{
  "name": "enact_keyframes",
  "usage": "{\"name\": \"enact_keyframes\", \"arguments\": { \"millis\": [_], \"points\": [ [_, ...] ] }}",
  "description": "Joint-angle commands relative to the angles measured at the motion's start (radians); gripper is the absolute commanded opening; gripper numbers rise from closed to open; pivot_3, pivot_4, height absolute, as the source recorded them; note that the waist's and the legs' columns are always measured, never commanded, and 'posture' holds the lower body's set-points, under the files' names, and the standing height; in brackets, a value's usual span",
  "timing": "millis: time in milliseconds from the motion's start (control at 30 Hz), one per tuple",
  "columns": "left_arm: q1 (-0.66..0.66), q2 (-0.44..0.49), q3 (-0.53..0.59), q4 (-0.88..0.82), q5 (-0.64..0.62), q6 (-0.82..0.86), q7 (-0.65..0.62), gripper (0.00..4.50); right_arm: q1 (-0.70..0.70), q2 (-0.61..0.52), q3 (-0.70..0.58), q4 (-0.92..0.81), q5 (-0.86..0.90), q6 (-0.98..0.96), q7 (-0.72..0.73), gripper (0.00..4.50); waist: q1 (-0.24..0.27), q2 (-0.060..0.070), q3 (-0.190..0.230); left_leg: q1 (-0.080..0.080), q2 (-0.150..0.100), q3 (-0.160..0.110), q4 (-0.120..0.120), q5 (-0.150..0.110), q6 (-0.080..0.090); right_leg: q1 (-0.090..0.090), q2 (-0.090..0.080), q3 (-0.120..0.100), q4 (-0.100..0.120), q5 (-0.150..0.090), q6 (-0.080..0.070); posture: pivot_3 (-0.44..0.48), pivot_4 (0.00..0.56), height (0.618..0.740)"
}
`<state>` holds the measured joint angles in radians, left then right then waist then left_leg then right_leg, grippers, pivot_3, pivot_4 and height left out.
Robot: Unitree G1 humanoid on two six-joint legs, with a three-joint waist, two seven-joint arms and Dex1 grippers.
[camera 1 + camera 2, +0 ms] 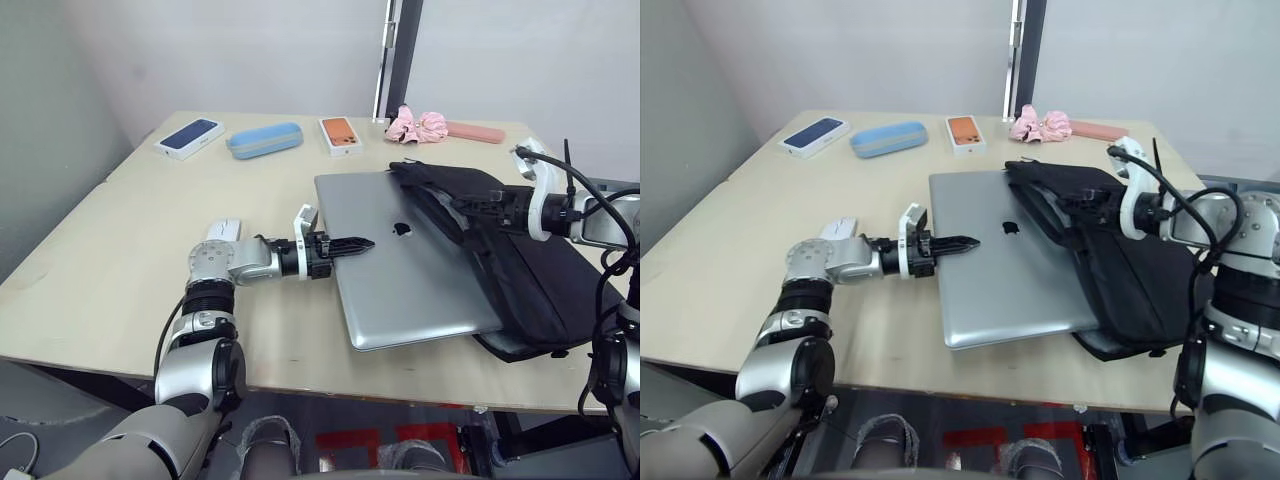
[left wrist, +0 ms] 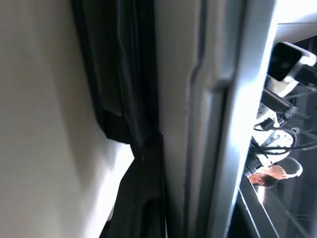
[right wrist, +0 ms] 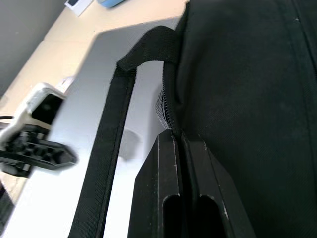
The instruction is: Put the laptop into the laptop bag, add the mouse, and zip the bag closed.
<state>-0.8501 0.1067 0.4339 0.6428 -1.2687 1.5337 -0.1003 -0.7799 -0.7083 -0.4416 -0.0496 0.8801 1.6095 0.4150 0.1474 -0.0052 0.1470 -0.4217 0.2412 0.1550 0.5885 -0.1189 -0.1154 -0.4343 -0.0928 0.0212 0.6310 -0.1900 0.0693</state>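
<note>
Nearest me, the left gripper (image 1: 350,245) lay level over the surface (image 1: 120,270), its fingers drawn together to a point and closed on the left edge of the laptop (image 1: 410,270); from the left wrist view I judged them clamped around that edge rather than pressed against it, though that view was too close to be sure. The mouse (image 1: 224,230) sat on the surface just behind the left forearm, untouched. The laptop lay flat, lid closed, its right portion already under the raised flap of the laptop bag (image 1: 530,280), which rested at the surface's right side with one corner just short of the near edge. The right gripper (image 1: 1085,205) had its fingers closed on the bag's upper edge by the zipper (image 3: 168,111), holding the mouth lifted, one handle (image 3: 116,124) draped across the lid.

I judged the step in hand to be sliding the laptop in. To do it well I would push along the laptop's width, low and square to the edge so it does not pivot, while keeping the opening high enough to clear the lid.

Farther back lay a phone box (image 1: 189,137), a blue case (image 1: 264,139), an orange box (image 1: 340,135) and a pink scrunchie (image 1: 418,124).
</note>
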Motion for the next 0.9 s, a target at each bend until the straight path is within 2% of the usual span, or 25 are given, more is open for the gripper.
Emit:
{"name": "enact_keyframes", "arguments": {
  "millis": [33,200,467,633,900],
  "points": [
    [-0.073,-0.028,0.038,-0.012,-0.003,-0.061,-0.031,0.34,-0.011,0.027,-0.080,-0.021,0.114,0.005,-0.089,0.02,-0.002,0.000,0.000,0.000,0.000,0.000,0.000,0.000,0.000,0.000,0.000,0.000,0.000,0.000,0.001,0.000,0.150,0.740],
    [-0.101,-0.059,0.038,0.001,0.040,-0.123,-0.063,0.34,0.008,0.057,-0.109,-0.020,0.267,0.005,-0.222,0.02,-0.001,0.000,0.000,0.000,0.000,0.000,0.000,0.000,0.000,0.000,0.000,0.000,0.000,0.001,0.002,0.000,0.150,0.740],
    [-0.140,-0.129,-0.006,0.030,0.130,-0.202,-0.149,0.34,0.028,0.122,-0.187,0.033,0.536,0.005,-0.514,0.02,0.000,0.000,0.000,-0.001,-0.001,0.000,0.000,0.000,0.000,0.000,-0.001,0.000,-0.001,0.002,0.003,0.000,0.150,0.740],
    [-0.146,-0.175,-0.073,0.037,0.211,-0.231,-0.232,0.34,0.067,0.106,-0.117,0.038,0.731,-0.084,-0.667,0.02,-0.001,0.000,0.000,-0.001,-0.001,0.000,-0.001,0.000,0.000,0.000,-0.001,0.000,-0.002,0.003,0.005,0.000,0.150,0.740],
    [-0.158,-0.206,-0.094,0.060,0.285,-0.272,-0.318,0.34,0.148,-0.030,0.053,0.024,1.013,-0.295,-0.813,0.02,-0.003,0.001,0.000,-0.002,-0.002,0.000,-0.001,0.000,0.000,0.000,-0.002,0.000,-0.004,0.004,0.008,0.000,0.150,0.740]
  ]
}}
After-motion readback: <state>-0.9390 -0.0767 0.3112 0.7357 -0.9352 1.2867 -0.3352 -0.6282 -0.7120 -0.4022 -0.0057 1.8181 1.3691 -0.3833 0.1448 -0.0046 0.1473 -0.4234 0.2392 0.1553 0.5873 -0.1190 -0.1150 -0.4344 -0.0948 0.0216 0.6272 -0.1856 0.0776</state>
